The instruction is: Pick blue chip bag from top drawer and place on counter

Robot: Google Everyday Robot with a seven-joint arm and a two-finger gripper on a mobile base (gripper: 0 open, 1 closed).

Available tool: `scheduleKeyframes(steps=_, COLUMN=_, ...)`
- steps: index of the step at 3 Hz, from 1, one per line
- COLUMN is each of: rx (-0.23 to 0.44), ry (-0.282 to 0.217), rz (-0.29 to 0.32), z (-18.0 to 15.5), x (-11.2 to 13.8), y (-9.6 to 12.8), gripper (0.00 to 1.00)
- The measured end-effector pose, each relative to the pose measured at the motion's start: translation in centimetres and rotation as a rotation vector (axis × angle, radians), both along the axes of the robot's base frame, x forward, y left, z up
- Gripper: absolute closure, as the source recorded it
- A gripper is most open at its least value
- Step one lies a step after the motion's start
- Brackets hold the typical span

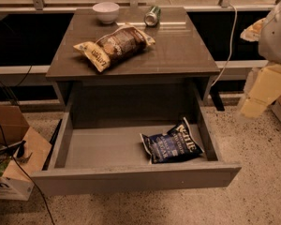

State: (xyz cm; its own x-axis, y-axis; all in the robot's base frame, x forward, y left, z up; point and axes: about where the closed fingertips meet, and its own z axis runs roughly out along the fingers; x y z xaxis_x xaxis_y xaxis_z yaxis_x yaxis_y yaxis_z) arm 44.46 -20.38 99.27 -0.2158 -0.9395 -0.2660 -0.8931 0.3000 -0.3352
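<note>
Not started. Blue chip bag (172, 143) lies in the open top drawer (131, 179), front right. End effector (263, 92) at right edge, well apart; grip state: open, empty. Pick and placement on surface (178, 53) both remain.

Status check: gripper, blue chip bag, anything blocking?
Gripper far right, outside the top drawer. Blue chip bag lying in drawer's right side, untouched. Nothing covering it.

blue chip bag (172, 143) in top drawer (131, 181); gripper (257, 100) prob. far R.
</note>
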Motion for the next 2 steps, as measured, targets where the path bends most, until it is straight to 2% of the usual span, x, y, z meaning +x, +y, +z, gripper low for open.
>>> scheduleKeyframes(steps=1, rx=0.105, ry=-0.038, rz=-0.047, z=-2.10, x=1.96, y=1.01, gripper=0.00)
scheduleKeyframes(steps=2, rx=0.106, ry=-0.038, rz=-0.038, z=-1.89, x=1.60, y=1.10, gripper=0.00)
